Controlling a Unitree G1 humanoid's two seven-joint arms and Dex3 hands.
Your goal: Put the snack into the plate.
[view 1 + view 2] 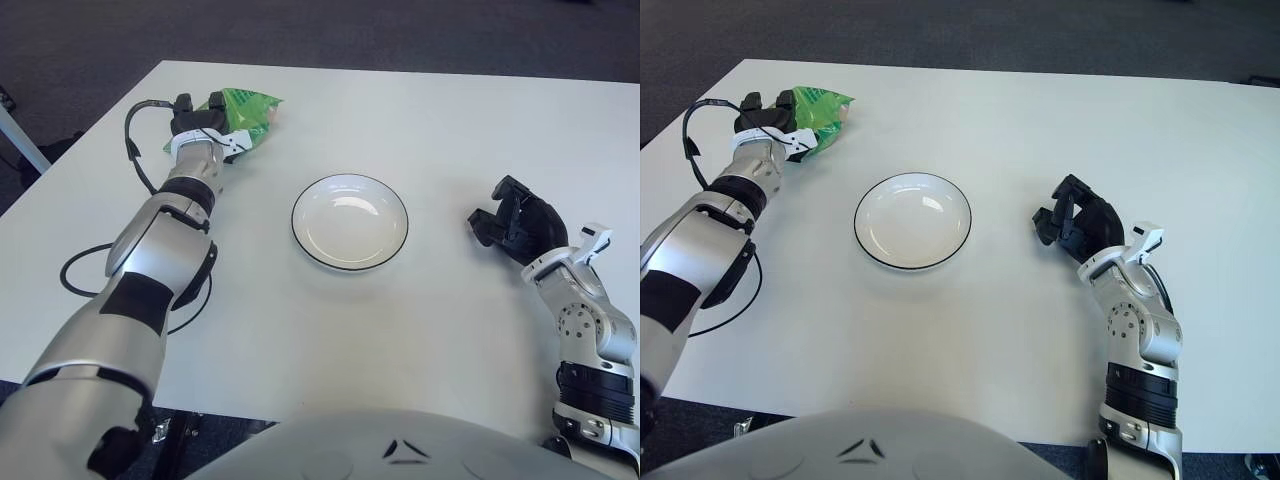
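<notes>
Where left hand [200, 122] reaches, snack [245, 108] half hidden

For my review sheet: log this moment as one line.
left robot hand: on green snack bag, far-left of table | plate: empty, centre | right robot hand: idle right of plate, curled | stage: pre-grasp

A white tabletop [420, 340] carries a white plate [350, 221] with a dark rim, between the left robot hand [205, 122] and the right robot hand [515, 220]. A green snack [245, 112] bag lies at the left robot hand, beyond the plate.
</notes>
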